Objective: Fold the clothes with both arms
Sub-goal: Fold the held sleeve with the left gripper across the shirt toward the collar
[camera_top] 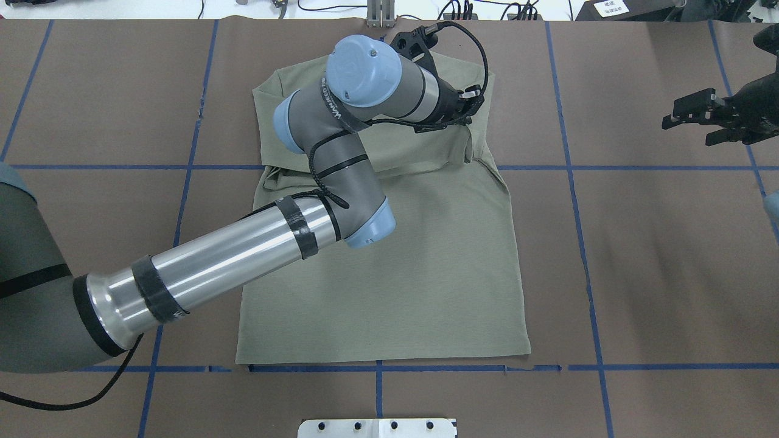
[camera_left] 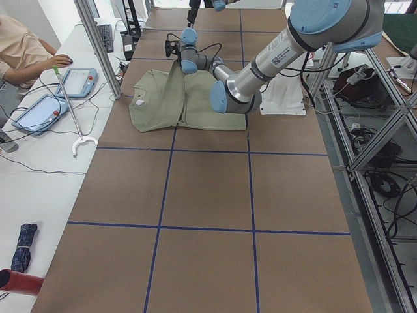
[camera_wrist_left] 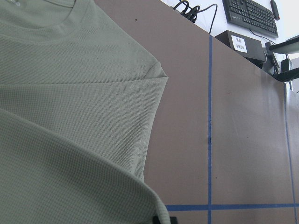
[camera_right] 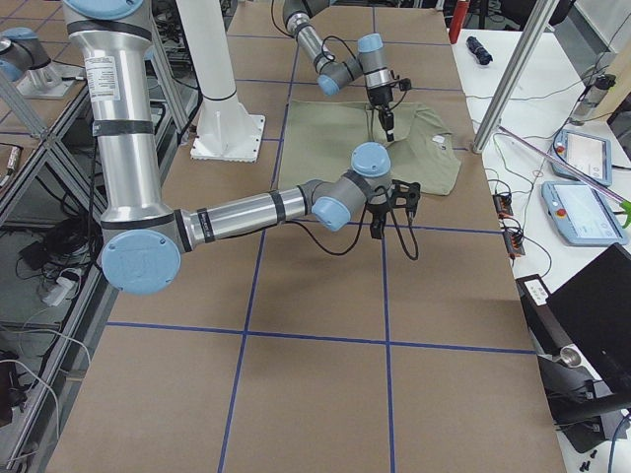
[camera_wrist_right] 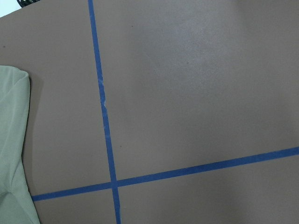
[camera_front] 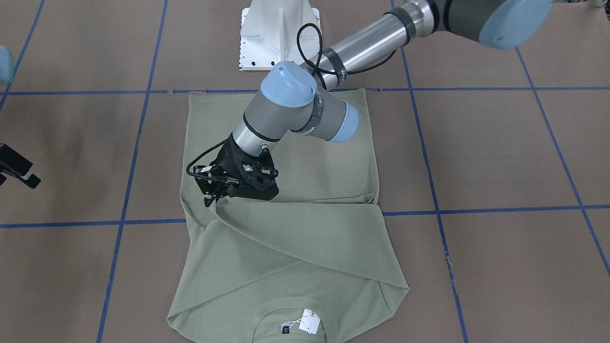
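The sage-green long-sleeved shirt [camera_front: 295, 247] lies flat on the brown table, collar and white hang tag [camera_front: 310, 325] on the side away from the robot. It also shows in the overhead view [camera_top: 395, 274]. My left gripper [camera_front: 210, 200] reaches across the shirt and is shut on a fold of its fabric, held just above the shirt's edge. From there a sleeve fold runs diagonally across the chest. In the overhead view the left gripper [camera_top: 467, 102] is over the shirt's far right part. My right gripper [camera_top: 691, 115] is open and empty, off to the right of the shirt.
The white pedestal base [camera_front: 279, 33] stands behind the hem. Blue tape lines [camera_front: 476, 209] cross the brown table. An operator [camera_left: 26, 45] sits at a side table with tablets [camera_left: 75, 81] past the collar end.
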